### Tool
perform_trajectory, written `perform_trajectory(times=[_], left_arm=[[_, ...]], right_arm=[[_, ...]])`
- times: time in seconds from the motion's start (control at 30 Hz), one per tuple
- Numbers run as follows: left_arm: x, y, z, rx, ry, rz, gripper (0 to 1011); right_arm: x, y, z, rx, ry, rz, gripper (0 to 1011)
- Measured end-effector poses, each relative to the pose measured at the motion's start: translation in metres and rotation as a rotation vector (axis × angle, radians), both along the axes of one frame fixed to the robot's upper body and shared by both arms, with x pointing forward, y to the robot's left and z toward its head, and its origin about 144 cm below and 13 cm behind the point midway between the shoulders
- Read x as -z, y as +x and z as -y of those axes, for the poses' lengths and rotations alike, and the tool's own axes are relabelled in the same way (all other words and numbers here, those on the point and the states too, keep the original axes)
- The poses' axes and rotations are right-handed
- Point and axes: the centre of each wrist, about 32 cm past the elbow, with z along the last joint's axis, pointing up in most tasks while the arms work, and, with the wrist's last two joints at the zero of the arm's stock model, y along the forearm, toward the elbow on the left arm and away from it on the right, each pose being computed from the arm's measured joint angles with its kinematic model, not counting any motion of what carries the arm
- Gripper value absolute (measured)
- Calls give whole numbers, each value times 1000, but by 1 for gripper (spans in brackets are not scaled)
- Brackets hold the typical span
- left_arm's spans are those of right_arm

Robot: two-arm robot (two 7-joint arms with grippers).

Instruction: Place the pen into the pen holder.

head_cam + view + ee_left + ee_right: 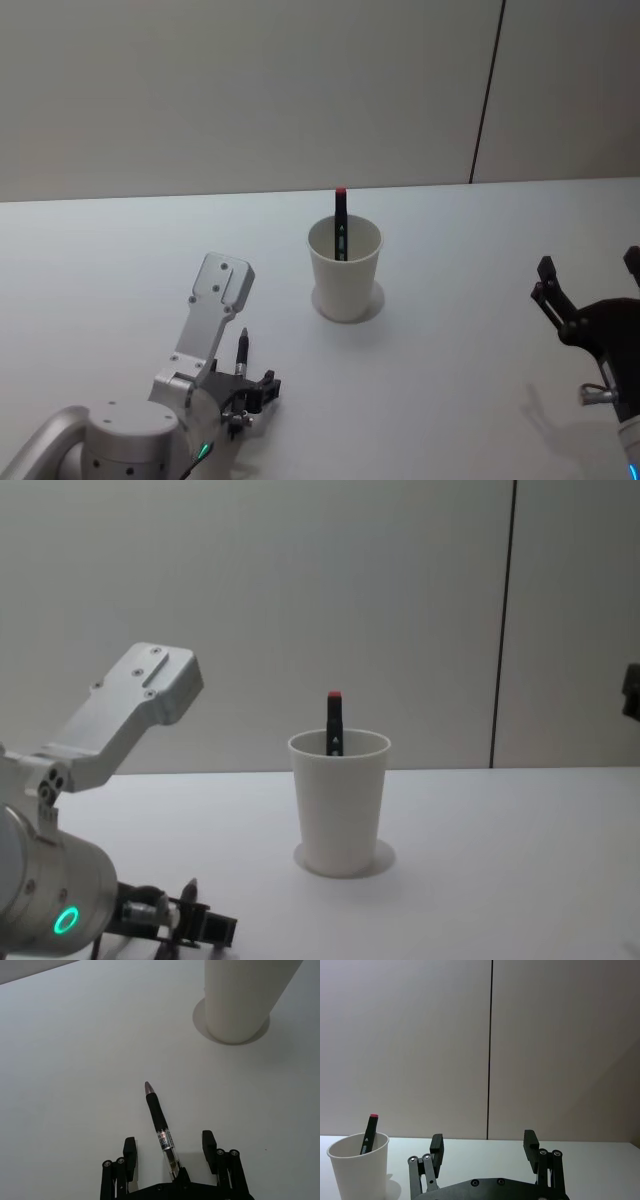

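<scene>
Lying between the left gripper's (169, 1139) spread jaws, the pen (156, 1112) touches neither; the right gripper's (483, 1137) jaws gape too.

A black pen (159, 1120) lies apart from the upright white pen holder (345, 282), which contains a red-tipped marker (341, 212).

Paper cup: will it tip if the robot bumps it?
Probably easily: the paper cup looks thin, light, and narrower at its base. The marker sticking out above its rim may make it top-heavier. A gentle nudge might just slide it.
</scene>
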Motion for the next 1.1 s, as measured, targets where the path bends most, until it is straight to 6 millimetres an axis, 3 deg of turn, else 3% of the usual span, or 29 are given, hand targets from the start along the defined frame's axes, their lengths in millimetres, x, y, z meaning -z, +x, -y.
perform_trajectory(times=[1.1], left_arm=[[3,-2,1,-19,16,29,624]], right_arm=[[0,0,0,0,0,0,1002]])
